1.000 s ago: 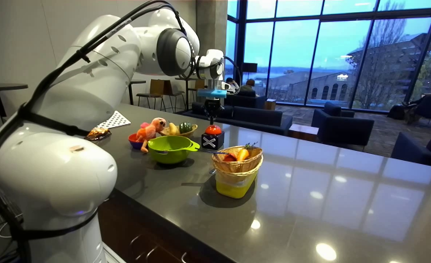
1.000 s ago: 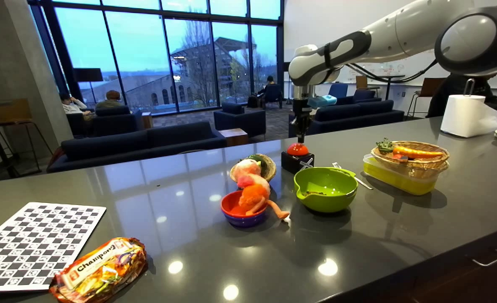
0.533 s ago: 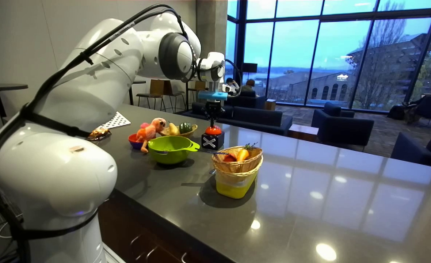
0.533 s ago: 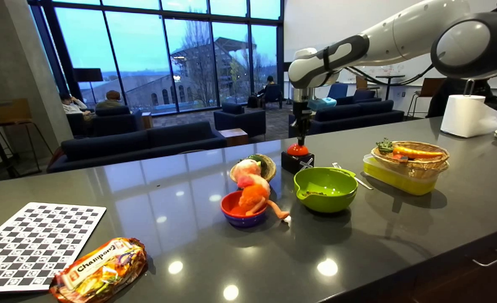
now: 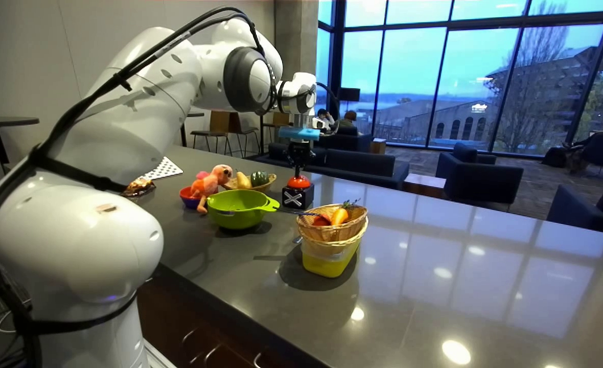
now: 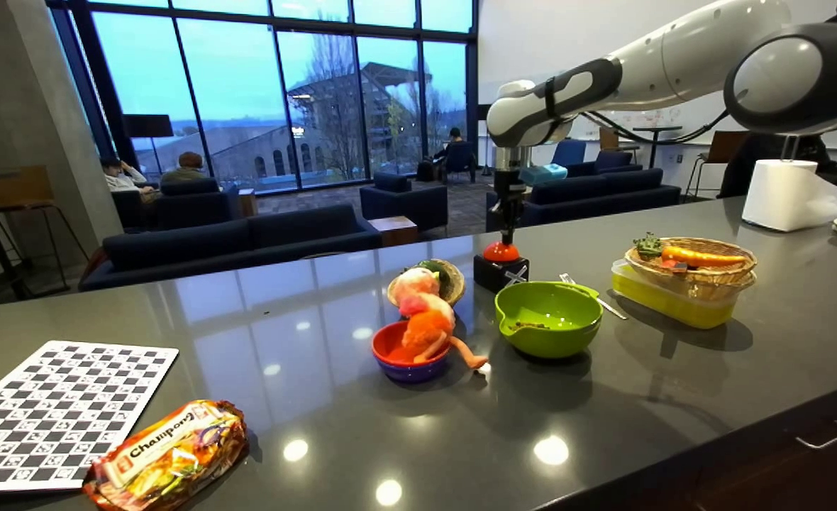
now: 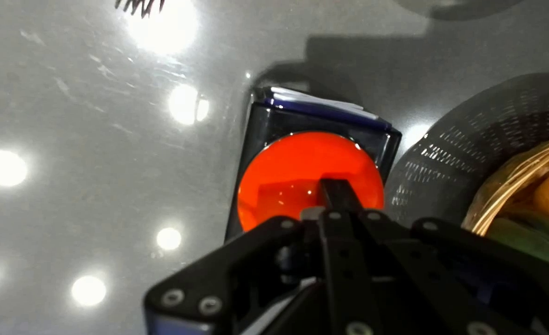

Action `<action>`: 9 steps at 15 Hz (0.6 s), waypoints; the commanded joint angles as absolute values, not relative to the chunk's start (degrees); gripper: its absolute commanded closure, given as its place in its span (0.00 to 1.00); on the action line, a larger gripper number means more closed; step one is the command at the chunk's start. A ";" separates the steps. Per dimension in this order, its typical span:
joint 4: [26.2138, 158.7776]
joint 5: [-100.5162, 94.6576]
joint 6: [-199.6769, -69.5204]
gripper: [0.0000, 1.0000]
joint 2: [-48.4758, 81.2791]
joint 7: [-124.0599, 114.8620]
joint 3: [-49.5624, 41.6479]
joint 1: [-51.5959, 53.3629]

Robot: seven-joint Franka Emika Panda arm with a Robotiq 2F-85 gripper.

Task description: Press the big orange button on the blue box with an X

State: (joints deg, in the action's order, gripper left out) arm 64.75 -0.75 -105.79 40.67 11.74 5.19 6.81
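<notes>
The box (image 5: 301,200) looks black in both exterior views, with a white X on one side. It also shows in the other exterior view (image 6: 488,275), and the wrist view shows a dark blue edge on it (image 7: 330,114). The big orange-red dome button (image 5: 298,182) (image 6: 498,253) (image 7: 297,158) sits on top. My gripper (image 5: 297,173) (image 6: 507,238) (image 7: 339,186) points straight down, shut with its fingers together and nothing between them. Its tips appear to touch the top of the dome. The fingers hide part of the button in the wrist view.
A green bowl (image 6: 550,333) stands close beside the box. Nearby are a basket with gourds (image 5: 271,183), a pink plush bird (image 6: 429,326) in a red-and-purple bowl (image 6: 411,372), a fork (image 6: 613,309) and a basket with a carrot on a yellow container (image 6: 674,298).
My gripper has come down onto the dome, mostly between one second and half a second ago. Since then the arm has shifted only very slightly. The box and other objects have stayed in place.
</notes>
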 commanded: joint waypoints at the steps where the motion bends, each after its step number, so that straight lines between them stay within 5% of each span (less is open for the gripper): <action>1: 61.45 0.30 -102.40 1.00 42.78 11.90 5.60 5.77; 9: 58.54 0.11 -100.17 1.00 44.29 11.88 5.49 5.80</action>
